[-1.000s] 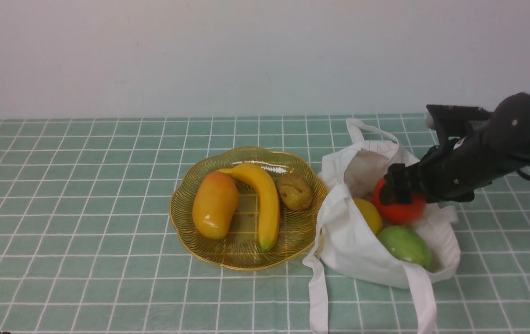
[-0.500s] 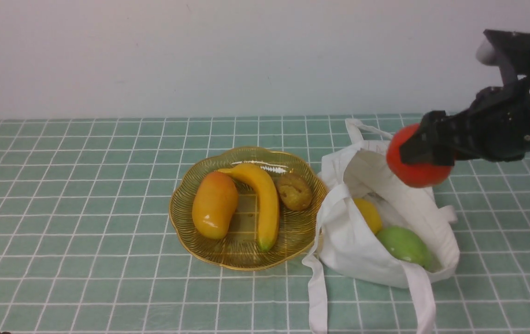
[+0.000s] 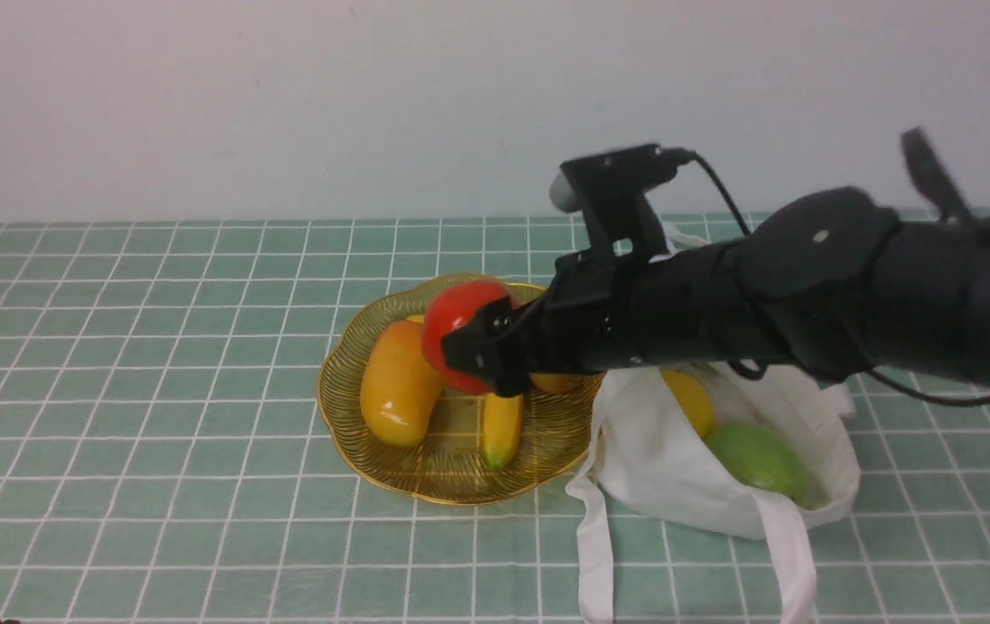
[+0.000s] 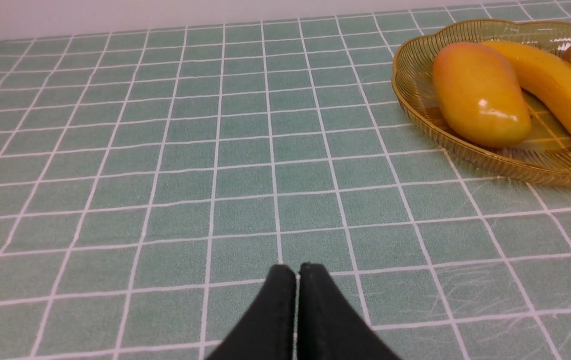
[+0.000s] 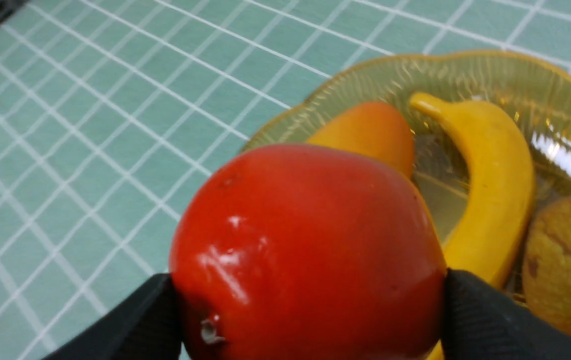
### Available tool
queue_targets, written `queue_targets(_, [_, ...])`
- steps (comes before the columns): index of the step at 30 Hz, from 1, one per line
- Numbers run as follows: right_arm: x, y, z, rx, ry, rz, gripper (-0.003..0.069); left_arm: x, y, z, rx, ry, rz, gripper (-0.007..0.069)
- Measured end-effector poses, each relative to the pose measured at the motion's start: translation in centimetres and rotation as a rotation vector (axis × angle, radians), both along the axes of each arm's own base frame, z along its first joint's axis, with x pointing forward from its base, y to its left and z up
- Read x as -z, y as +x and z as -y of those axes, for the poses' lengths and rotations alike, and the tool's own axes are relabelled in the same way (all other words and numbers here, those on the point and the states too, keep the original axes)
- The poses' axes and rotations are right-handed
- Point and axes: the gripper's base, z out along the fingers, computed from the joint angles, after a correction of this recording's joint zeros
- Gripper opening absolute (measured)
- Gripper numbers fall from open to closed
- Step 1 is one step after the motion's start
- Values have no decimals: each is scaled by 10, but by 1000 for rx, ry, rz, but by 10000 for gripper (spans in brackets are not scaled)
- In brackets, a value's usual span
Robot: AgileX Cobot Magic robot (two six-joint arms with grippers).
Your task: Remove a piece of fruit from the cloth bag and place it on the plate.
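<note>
Red fruit: gripped in the right hand, above the plate
Right hand: closed around the red fruit — one finger on either side
Left hand: fingertips together, over the tabletop
Plate: holds a mango, a banana and a brown fruit
White bag: beside the plate — yellow fruit and green fruit inside
</note>
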Motion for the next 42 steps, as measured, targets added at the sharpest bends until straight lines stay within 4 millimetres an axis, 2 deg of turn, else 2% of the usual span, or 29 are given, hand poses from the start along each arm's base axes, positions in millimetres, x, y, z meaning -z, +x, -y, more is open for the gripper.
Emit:
queue_targets(4, [19,10,0,73,-17,-3,674,0,0,0,0,0,0,-8])
queue_targets(8, [18,13,2,101,-29,23,689,0,0,0,0,0,0,-8])
queue_targets(14, [-3,11,0,61,-3,73,691,0,0,0,0,0,0,-8])
queue_targets(17, [-23,2,2,1,8,115,691,0,0,0,0,0,0,-8])
queue_targets(19, [-46,-7,9,-63,23,148,671,0,0,0,0,0,0,-8])
queue_targets(20, [-48,-8,9,-64,23,155,668,0,0,0,0,0,0,-8])
queue_targets(21, [-60,-14,15,-91,30,166,648,0,0,0,0,0,0,-8])
queue_targets(22, [-79,-23,27,-121,41,159,592,0,0,0,0,0,0,-8])
queue_targets(23, [-82,-25,29,-126,45,160,592,0,0,0,0,0,0,-8])
queue_targets(25, [-108,-41,53,-130,36,144,489,0,0,0,0,0,0,-8])
queue_targets(27, [-123,-53,75,-115,6,121,407,0,0,0,0,0,0,-8])
queue_targets(30, [-148,-83,120,-29,-108,79,200,0,0,0,0,0,0,-8])
queue_targets(31, [-152,-90,127,-18,-123,74,176,0,0,0,0,0,0,-8])
queue_targets(33, [-167,-118,154,62,-202,74,51,0,0,0,0,0,0,-8])
queue_targets(36, [-176,-149,177,155,-254,107,1,0,0,0,0,0,0,-8])
queue_targets(38, [-179,-181,190,209,-265,178,-10,0,0,0,0,0,0,-8])
queue_targets(39, [-178,-187,192,215,-265,188,-11,0,0,0,0,0,0,-8])
queue_targets(40, [-172,-208,198,241,-245,253,-13,0,0,0,0,0,0,-8])
queue_targets(42, [-159,-228,202,264,-200,324,-13,0,0,0,0,0,0,-8])
